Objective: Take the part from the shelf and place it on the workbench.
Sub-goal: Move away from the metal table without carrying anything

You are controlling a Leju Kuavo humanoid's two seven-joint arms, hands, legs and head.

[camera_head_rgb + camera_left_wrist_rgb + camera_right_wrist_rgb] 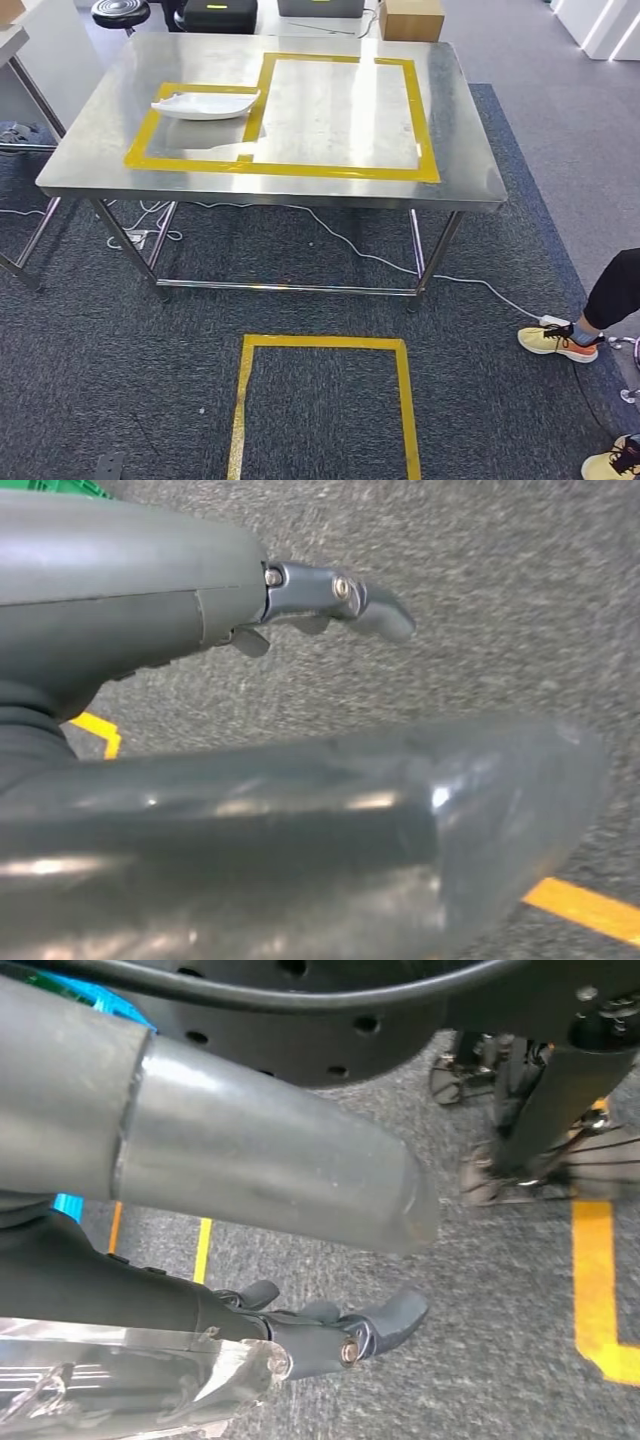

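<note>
Part: the white part (205,104) is lying on the steel surface (468,165), inside the smaller bay of the yellow tape outline (423,140), touching the strip between the two bays.
Left hand: the left hand (226,610) is hanging over grey carpet (490,590), fingers (381,615) stretched out and holding nothing.
Right hand: the right hand (249,1210) is hanging over the carpet, fingers (392,1317) extended and gripping nothing.
Bystander: a person's yellow shoe (557,341) is standing beyond the surface's right end.
</note>
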